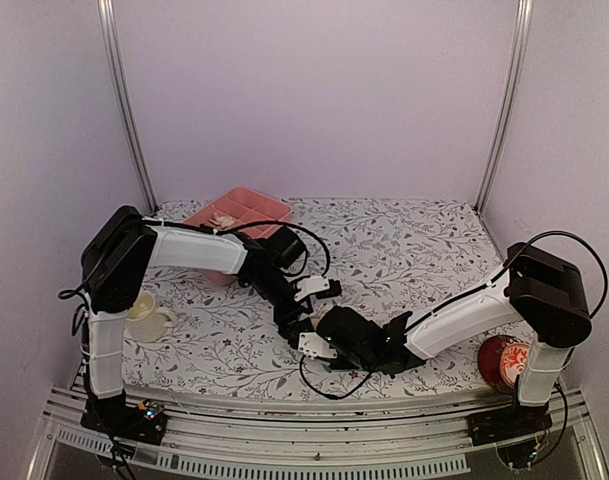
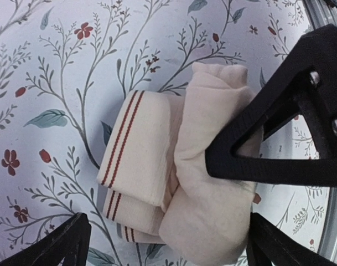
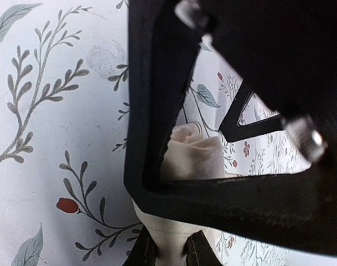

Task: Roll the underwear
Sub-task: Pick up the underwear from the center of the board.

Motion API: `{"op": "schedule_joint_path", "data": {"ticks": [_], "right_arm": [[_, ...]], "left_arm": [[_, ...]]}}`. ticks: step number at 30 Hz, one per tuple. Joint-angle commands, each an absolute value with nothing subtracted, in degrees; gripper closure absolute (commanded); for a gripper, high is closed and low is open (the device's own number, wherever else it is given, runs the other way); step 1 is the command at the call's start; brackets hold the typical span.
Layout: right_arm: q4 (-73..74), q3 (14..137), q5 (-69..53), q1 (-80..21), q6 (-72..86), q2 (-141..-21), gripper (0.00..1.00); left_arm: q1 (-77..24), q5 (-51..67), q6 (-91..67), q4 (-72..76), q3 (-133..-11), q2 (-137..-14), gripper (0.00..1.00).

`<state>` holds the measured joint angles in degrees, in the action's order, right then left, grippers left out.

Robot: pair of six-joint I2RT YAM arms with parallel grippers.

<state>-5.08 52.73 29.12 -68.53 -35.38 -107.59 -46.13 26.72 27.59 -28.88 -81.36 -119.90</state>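
Observation:
The pale peach-beige underwear (image 2: 210,216) lies on the floral cloth as a thick roll, with its cream, red-striped waistband (image 2: 140,149) folded at the left. My left gripper (image 2: 171,249) is open, one finger (image 2: 68,244) on each side of the roll's near end. My right gripper (image 3: 169,255) is shut on one end of the roll (image 3: 193,158); one of its fingers (image 2: 268,144) lies across the roll. In the top view both grippers meet near the table's front middle, the left (image 1: 309,335) and the right (image 1: 336,347), and they hide the roll. The olive-brown underwear is out of view.
A pink compartment tray (image 1: 246,203) stands at the back left with something pale in it. A cream mug (image 1: 149,318) sits at the front left. A red patterned cup (image 1: 502,362) stands at the front right by the right arm's base.

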Motion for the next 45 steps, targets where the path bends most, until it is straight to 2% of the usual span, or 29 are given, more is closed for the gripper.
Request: {"op": "schedule_joint_path", "data": {"ticks": [1,6,10,15,19,23,26,33,40,43,45], "right_arm": [[0.7,52.5,28.4,-68.0,-34.7,-110.1,0.89],[0.8,52.5,28.5,-68.1,-34.6,-110.2,0.89],[0.8,52.5,28.3,-68.0,-34.7,-110.2,0.89],[0.9,52.6,28.3,-68.0,-34.7,-110.1,0.89],[0.9,52.6,28.4,-68.0,-34.6,-110.3,0.89],[0.9,52.7,28.4,-68.0,-34.6,-110.3,0.89],[0.9,52.6,28.5,-68.1,-34.6,-110.3,0.89],[0.8,52.6,28.6,-68.0,-34.6,-109.9,0.89],[0.8,52.6,28.9,-68.0,-34.6,-109.8,0.89],[0.4,52.4,29.0,-68.0,-34.3,-109.0,0.86],[0.1,52.1,29.0,-68.0,-33.9,-107.5,0.77]], "left_arm": [[-46.9,27.6,29.5,-32.9,-83.2,-121.8,0.02],[-47.7,29.5,30.4,-36.2,-84.9,-125.6,0.02],[-47.6,31.4,30.5,-38.0,-86.0,-126.2,0.11],[-47.6,32.5,30.1,-39.2,-87.8,-126.9,0.30],[-47.8,32.9,30.3,-39.6,-88.5,-127.1,0.40],[-48.1,33.9,31.1,-40.2,-88.3,-126.7,0.41],[-48.3,35.6,32.0,-40.5,-88.2,-126.1,0.31],[-48.4,39.4,32.1,-40.3,-88.6,-125.5,0.33],[-48.4,38.3,30.5,-38.8,-88.4,-126.2,0.62],[-48.5,37.0,30.2,-37.7,-87.4,-125.2,0.83],[-48.4,36.3,30.1,-36.6,-86.0,-124.0,0.96]]}}
